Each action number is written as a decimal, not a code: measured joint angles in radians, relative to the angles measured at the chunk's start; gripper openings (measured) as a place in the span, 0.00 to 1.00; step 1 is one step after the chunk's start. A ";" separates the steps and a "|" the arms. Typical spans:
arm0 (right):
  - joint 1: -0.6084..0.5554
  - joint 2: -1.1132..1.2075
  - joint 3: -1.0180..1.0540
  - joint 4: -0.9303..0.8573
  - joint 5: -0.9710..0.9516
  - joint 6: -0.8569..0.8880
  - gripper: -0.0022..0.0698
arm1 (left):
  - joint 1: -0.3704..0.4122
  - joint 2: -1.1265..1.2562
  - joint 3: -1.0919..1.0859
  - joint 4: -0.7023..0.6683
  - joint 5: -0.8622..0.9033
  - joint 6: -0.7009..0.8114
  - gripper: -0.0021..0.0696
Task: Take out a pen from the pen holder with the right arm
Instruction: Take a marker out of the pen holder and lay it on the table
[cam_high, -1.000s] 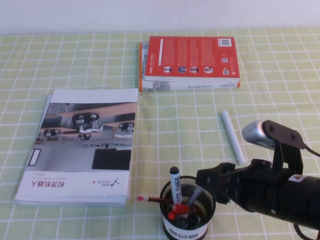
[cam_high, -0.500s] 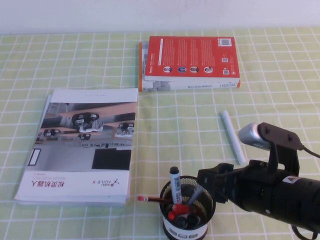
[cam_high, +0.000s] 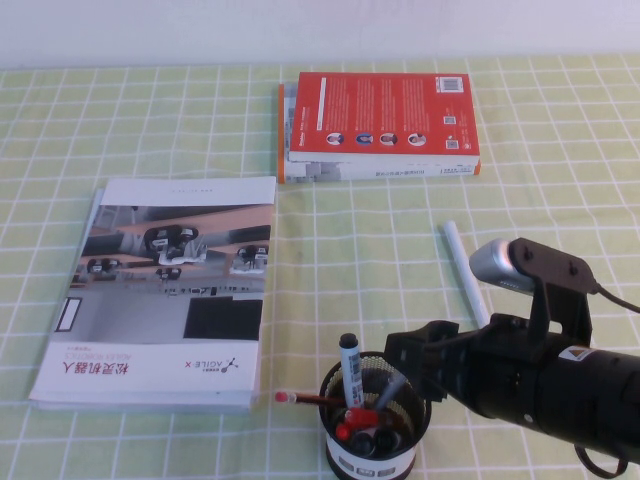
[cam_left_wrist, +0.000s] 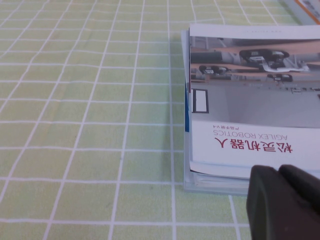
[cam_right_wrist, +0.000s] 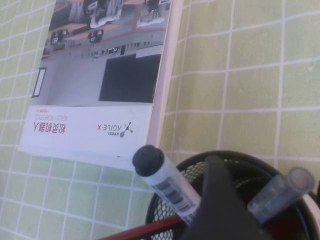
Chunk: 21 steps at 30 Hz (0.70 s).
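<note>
The black mesh pen holder (cam_high: 345, 462) stands at the near edge of the green checked tablecloth (cam_high: 400, 230), just beside the near right corner of the AgileX Robotics booklet (cam_high: 170, 290). It holds a white marker with a black cap (cam_high: 350, 365) leaning toward the booklet, a grey pen (cam_high: 392, 388) leaning the other way, a red pencil (cam_high: 305, 398) jutting out over the rim, and some red and black pieces lower down that are too small to name. The right gripper (cam_high: 415, 360) is at the holder's right rim, tipped down into its mouth. In the right wrist view one dark finger (cam_right_wrist: 220, 205) reaches inside the holder between the marker and the grey pen, and the jaws are spread with the grey pen in the gap, not clamped. Nothing is lifted out yet. A white pen (cam_high: 466, 272) lies on the cloth beyond the right arm, and a stack of books with an orange-red cover (cam_high: 380, 125) sits at the far side. The left gripper (cam_left_wrist: 280, 190) appears only in the left wrist view, over the booklet's near edge, its fingers pressed together and holding nothing.
</note>
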 joint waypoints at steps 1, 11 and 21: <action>0.000 0.000 0.000 0.000 0.000 0.000 0.51 | 0.000 0.000 0.000 0.000 0.000 0.000 0.02; 0.010 0.021 -0.008 -0.002 0.004 0.000 0.49 | 0.000 0.000 0.000 0.000 0.000 0.000 0.02; 0.010 0.021 -0.019 -0.016 0.004 0.000 0.21 | 0.000 0.000 0.000 0.000 0.000 0.000 0.02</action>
